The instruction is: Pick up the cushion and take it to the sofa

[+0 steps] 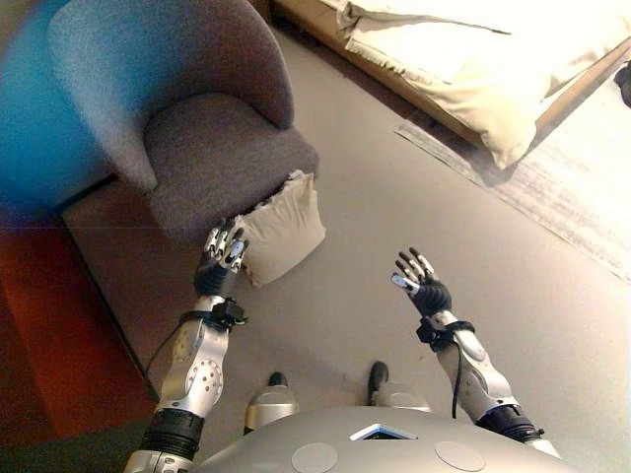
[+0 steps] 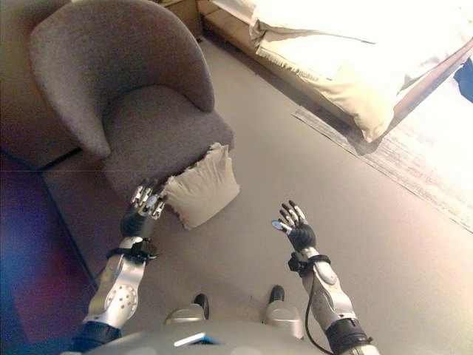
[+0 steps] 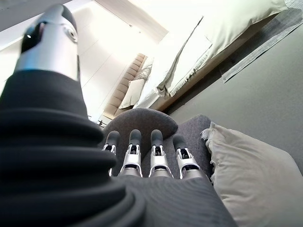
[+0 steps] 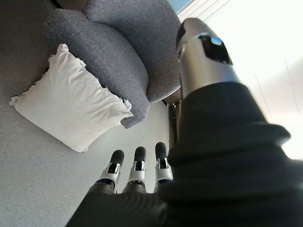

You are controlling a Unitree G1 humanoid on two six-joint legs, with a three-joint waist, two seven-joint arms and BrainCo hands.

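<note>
Both hands spread open and empty: left hand just beside the cream cushion, right hand well apart; closing in from both sides should secure it.

No readable text, label or number shows anywhere.

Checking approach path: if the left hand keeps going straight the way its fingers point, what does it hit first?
Probably the grey armchair: the left hand points its open fingers at the seat front, with the cream cushion just beside them. Depth is unclear; it might graze the cushion's edge first.
</note>
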